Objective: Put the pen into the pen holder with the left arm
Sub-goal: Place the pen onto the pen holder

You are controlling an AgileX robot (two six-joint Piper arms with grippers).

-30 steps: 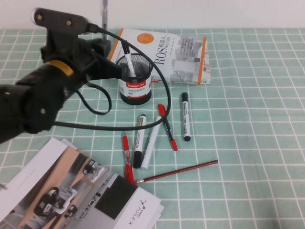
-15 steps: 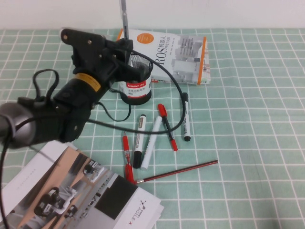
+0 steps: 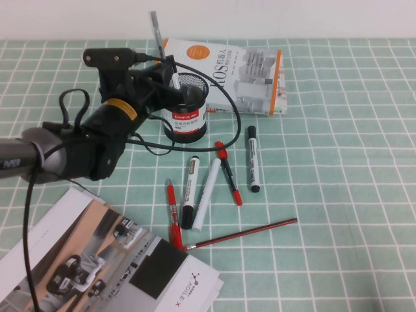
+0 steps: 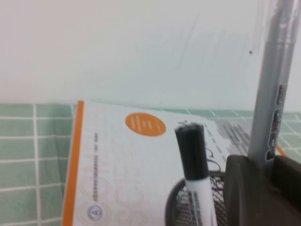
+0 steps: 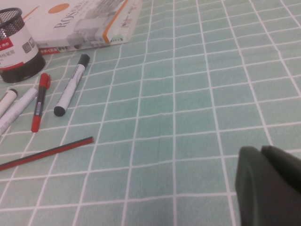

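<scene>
High view: left arm (image 3: 78, 146) reaching from 8 o'clock toward holder (image 3: 185, 107), yellow band near wrist. Left claw (image 3: 162, 68) at holder's 10 o'clock rim, pinching pen (image 3: 156, 29), which stands nearly upright, top tilted slightly toward 11 o'clock, lower end hidden behind claw, just above holder's rim. White marker (image 3: 175, 81) already standing inside holder. Book (image 3: 240, 68) lying flat at holder's 1 o'clock, touching or just behind it. At holder's 6 o'clock on tabletop (image 3: 344, 195): two white markers side by side, red pens, and a black-capped marker (image 3: 252, 159) toward 4 o'clock. Red pencil (image 3: 244, 235) further toward 6 o'clock. Open magazine (image 3: 91, 266) at 7 o'clock corner. Black cable (image 3: 224, 104) looping over holder's front.

Left wrist view: pen (image 4: 273, 84) grey, rising from between dark claw pads (image 4: 258, 193), gripped. Black marker cap (image 4: 192, 150) poking out of mesh holder (image 4: 176, 207). Book cover (image 4: 122, 160) with orange circle behind.

Right wrist view: right claw (image 5: 270, 186) low over bare tabletop (image 5: 197, 94), well apart from all items; pressed together. Holder (image 5: 16, 44) at far 10 o'clock, book (image 5: 89, 19) beside it, black-capped marker (image 5: 70, 84), red pen (image 5: 40, 101), pencil (image 5: 44, 153) nearer.
</scene>
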